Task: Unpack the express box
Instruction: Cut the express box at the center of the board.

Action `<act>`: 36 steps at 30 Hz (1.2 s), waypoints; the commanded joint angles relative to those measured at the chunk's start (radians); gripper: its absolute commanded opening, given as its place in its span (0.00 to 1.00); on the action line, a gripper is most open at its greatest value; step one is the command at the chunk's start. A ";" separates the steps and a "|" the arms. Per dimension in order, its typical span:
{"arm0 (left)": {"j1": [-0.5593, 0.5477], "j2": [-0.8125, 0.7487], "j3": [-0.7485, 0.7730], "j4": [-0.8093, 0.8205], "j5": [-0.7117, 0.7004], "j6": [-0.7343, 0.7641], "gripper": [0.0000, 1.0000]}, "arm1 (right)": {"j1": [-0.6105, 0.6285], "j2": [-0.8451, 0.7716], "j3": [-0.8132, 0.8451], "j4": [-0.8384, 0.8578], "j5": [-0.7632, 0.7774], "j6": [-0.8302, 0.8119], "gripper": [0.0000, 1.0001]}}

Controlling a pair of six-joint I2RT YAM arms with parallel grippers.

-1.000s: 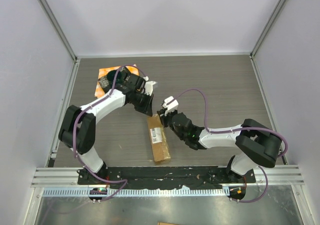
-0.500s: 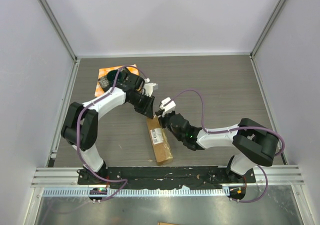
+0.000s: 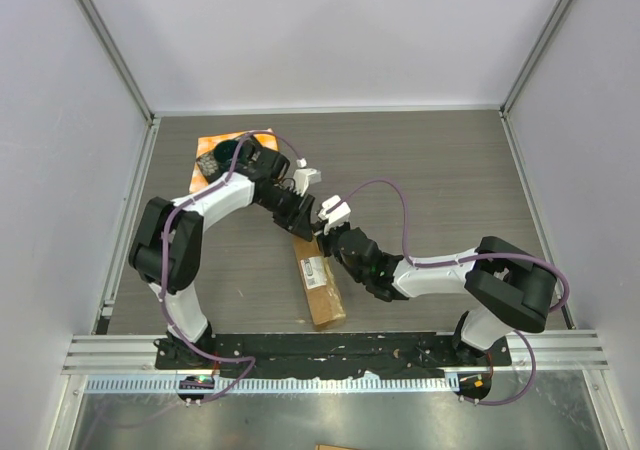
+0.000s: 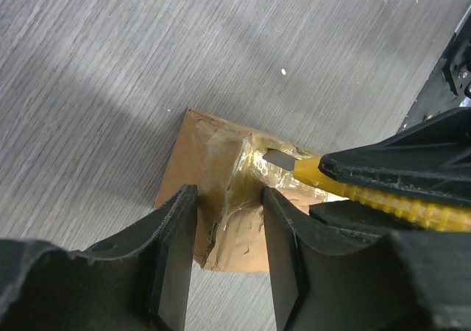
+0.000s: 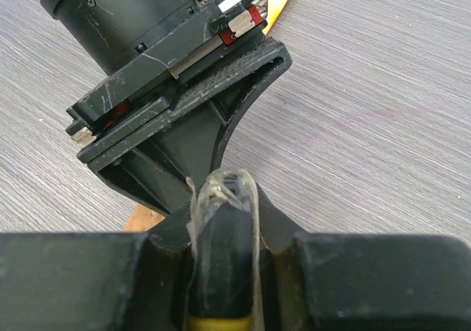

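The express box [image 3: 320, 285], an oblong brown cardboard parcel with a white label, lies on the table between the arms. Its taped far end [image 4: 213, 162] shows torn shiny tape. My left gripper [image 4: 229, 198] is open, its fingers straddling that end's corner; in the top view it [image 3: 303, 230] hangs over the box's far end. My right gripper [image 5: 224, 213] is shut on a yellow and black utility knife [image 5: 221, 261]. The knife's blade [image 4: 278, 157] rests on the tape at the box's end. In the top view the right gripper [image 3: 330, 242] meets the left one there.
An orange cloth [image 3: 205, 142] with a dark dish [image 3: 228, 152] lies at the back left, behind the left arm. The metal rail [image 3: 330, 350] runs along the near edge. Grey walls close in the table on three sides.
My left gripper has opened and moved down towards the box's far end. The right gripper with the knife has shifted slightly left.
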 commanded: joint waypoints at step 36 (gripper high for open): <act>-0.017 -0.023 -0.177 0.164 -0.400 -0.194 0.00 | 0.151 -0.196 -0.073 -0.265 0.135 0.055 0.01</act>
